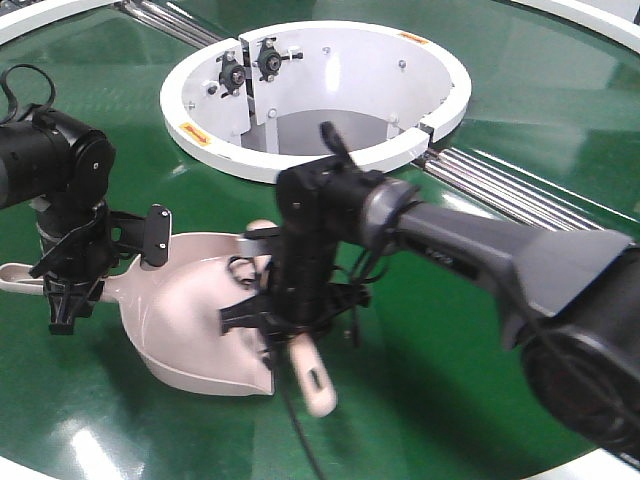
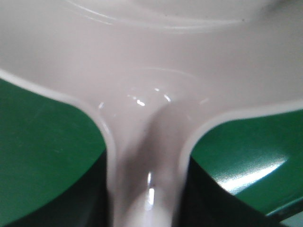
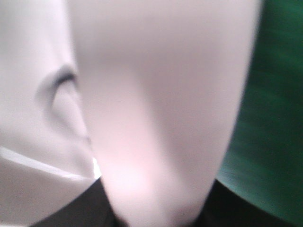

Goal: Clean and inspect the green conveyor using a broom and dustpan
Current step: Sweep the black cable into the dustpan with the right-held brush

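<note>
The pale pink dustpan (image 1: 195,310) lies on the green conveyor (image 1: 480,130) with its mouth toward the right. My left gripper (image 1: 68,295) is shut on its handle, and the left wrist view shows that handle (image 2: 147,156) clamped between the dark fingers (image 2: 208,198) of the left gripper (image 2: 147,194). My right gripper (image 1: 285,315) is shut on the pink broom (image 1: 315,380) at the pan's mouth, with the hang-hole end pointing toward the near edge. The broom (image 3: 161,94) fills the right wrist view above the right gripper (image 3: 156,210), with the dustpan (image 3: 28,94) to its left. The bristles are hidden.
The white ring hub (image 1: 200,130) opens just behind the pan, with bolts and fittings inside. Chrome rails (image 1: 520,190) run from the hub toward the right behind my right arm. A white outer rim (image 1: 590,12) shows at the far edge. Green belt (image 2: 42,142) flanks the pan's handle.
</note>
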`<state>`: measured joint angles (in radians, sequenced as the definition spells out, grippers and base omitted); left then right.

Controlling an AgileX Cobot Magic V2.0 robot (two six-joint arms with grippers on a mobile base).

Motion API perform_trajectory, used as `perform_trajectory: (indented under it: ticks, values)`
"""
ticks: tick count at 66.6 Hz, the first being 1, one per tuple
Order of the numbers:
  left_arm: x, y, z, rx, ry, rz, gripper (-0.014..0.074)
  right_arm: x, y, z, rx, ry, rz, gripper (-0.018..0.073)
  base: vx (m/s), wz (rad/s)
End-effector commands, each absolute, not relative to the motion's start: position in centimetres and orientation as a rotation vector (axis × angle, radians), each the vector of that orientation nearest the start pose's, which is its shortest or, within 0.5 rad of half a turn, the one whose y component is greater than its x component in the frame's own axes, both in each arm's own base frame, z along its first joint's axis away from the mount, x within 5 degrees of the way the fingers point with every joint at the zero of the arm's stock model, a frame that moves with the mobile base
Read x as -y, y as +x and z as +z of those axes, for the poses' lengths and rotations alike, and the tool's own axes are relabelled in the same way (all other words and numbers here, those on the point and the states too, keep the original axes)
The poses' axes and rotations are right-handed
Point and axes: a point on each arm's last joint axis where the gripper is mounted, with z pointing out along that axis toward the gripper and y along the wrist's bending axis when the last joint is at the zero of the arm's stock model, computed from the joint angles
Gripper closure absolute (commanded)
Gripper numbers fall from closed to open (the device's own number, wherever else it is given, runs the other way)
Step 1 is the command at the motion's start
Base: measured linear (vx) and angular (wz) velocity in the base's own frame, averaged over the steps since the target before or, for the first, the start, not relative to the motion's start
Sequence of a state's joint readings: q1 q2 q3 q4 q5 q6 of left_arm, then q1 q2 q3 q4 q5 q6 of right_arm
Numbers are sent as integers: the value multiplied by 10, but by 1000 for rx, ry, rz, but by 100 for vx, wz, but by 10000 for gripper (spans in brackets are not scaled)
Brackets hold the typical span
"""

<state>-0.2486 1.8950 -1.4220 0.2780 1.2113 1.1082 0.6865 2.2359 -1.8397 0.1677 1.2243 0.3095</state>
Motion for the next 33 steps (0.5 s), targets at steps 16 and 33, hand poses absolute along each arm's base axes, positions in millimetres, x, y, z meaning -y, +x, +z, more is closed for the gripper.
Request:
perform_trajectory:
  ticks: [16, 33]
  values:
    - [67, 356, 240, -2412, 2130, 414, 603, -316, 328, 247, -3005, -606, 445, 562, 0, 0]
    - [67, 356, 240, -2412, 2130, 414, 603, -303, 326, 277, -2910, -627, 392, 561, 0, 0]
